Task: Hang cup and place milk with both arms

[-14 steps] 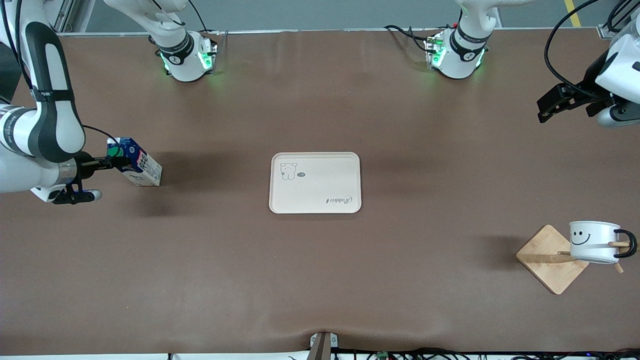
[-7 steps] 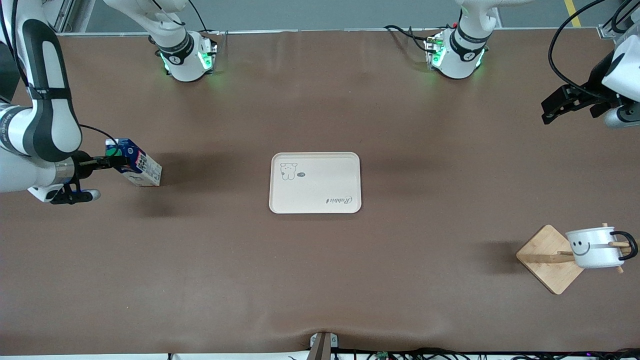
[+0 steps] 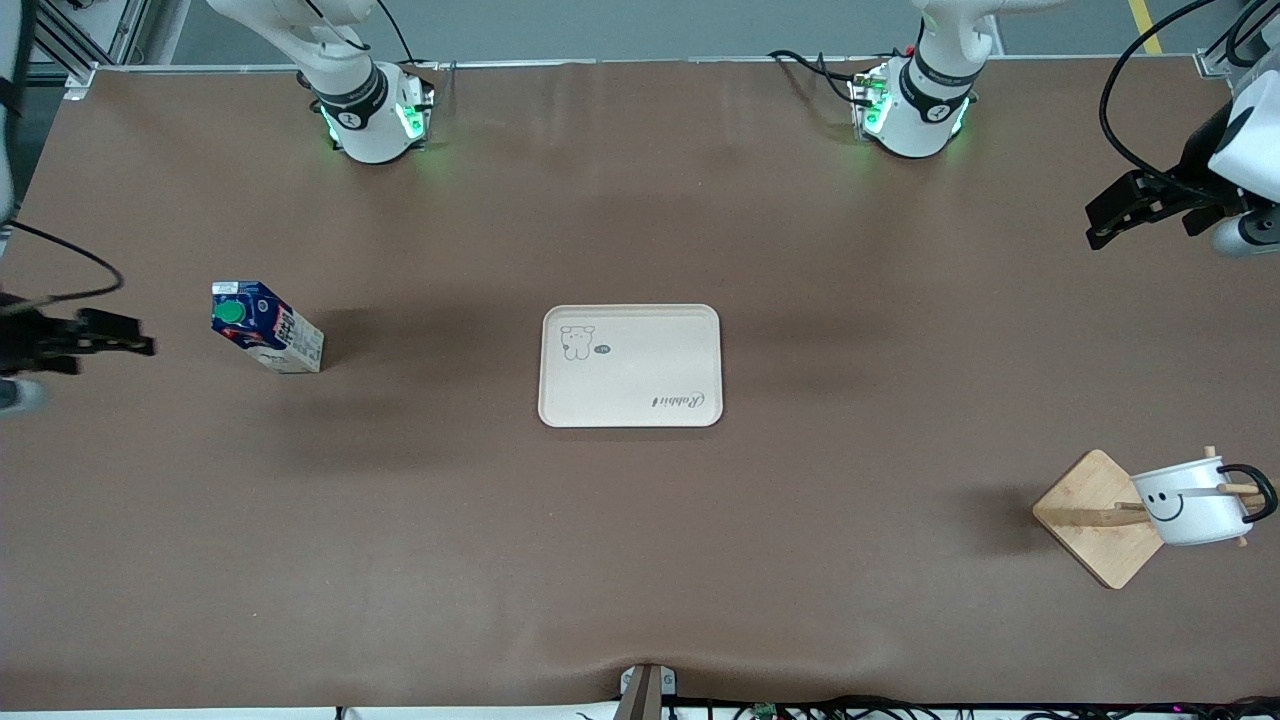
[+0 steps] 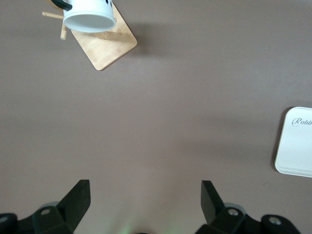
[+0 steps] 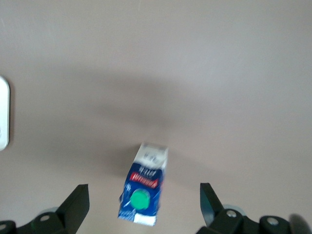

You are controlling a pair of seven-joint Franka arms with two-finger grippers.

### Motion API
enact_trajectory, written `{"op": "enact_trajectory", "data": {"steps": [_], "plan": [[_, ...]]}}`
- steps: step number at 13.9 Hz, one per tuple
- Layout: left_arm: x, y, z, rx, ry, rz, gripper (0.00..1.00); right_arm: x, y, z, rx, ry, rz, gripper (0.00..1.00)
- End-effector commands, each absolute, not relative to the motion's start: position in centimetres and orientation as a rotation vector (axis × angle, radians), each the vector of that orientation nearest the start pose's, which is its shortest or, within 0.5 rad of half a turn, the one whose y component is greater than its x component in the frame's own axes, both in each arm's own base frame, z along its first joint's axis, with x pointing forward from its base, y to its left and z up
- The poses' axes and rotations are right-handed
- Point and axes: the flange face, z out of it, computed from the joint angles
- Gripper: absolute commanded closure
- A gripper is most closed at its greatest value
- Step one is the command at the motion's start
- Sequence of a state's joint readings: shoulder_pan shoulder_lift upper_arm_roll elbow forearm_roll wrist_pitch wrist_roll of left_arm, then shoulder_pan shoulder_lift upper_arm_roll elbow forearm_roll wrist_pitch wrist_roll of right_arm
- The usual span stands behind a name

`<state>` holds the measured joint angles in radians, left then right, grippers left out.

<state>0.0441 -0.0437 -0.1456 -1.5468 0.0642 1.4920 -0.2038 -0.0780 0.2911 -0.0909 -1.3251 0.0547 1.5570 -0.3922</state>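
- Milk (image 3: pixel 264 335): standing upright on the brown table (image 3: pixel 640 560), toward the right arm's end, level with the tray and well apart from it; green cap up, nothing touching it. Seen from above in the right wrist view (image 5: pixel 143 195), somewhat blurred.
- Right gripper (image 3: pixel 110 343): at the table's edge, near the milk but clear of it; fingers (image 5: pixel 75 207) spread wide with nothing between them.
- Cup (image 3: pixel 1195 500): white, smiley face outward, hanging tilted by its black loop handle on a peg of the wooden rack (image 3: pixel 1095 515), toward the left arm's end and nearer the front camera than the tray. Mouth of the cup (image 4: pixel 90 14) visible from the left wrist.
- Left gripper (image 3: pixel 1125 212): up in the air over the left arm's end of the table, well apart from the cup; fingers (image 4: pixel 77 202) parted, holding nothing.
- Tray (image 3: pixel 630 415): cream, rounded corners, flat at mid-table, bearing only a small printed animal and a script word, probably "Rabbit".
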Motion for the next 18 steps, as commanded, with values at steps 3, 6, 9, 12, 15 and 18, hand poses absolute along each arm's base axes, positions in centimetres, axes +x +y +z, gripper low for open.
{"op": "enact_trajectory", "data": {"steps": [3, 6, 9, 12, 15, 18], "plan": [[53.0, -4.8, 65.7, -3.080, -0.150, -0.019, 0.00, 62.8, -6.3, 61.3, -3.095, -0.461, 0.052, 0.00], [53.1, -4.9, 65.5, -3.074, -0.141, -0.014, 0.00, 62.1, -5.5, 62.2, -3.088, -0.487, 0.059, 0.00], [53.2, -4.7, 66.0, -3.071, -0.142, -0.031, 0.00, 62.5, -4.7, 65.8, -3.128, -0.467, -0.083, 0.00], [53.3, -4.6, 66.2, -3.072, -0.142, -0.037, 0.00, 59.5, -3.3, 65.5, -3.069, -0.487, 0.163, 0.00], [53.5, -4.7, 65.8, -3.072, -0.139, -0.028, 0.00, 55.5, -4.4, 64.6, -3.046, -0.449, 0.205, 0.00], [53.5, -4.6, 65.9, -3.071, -0.142, -0.031, 0.00, 52.9, -5.6, 63.9, -3.038, -0.385, 0.243, 0.00]]}}
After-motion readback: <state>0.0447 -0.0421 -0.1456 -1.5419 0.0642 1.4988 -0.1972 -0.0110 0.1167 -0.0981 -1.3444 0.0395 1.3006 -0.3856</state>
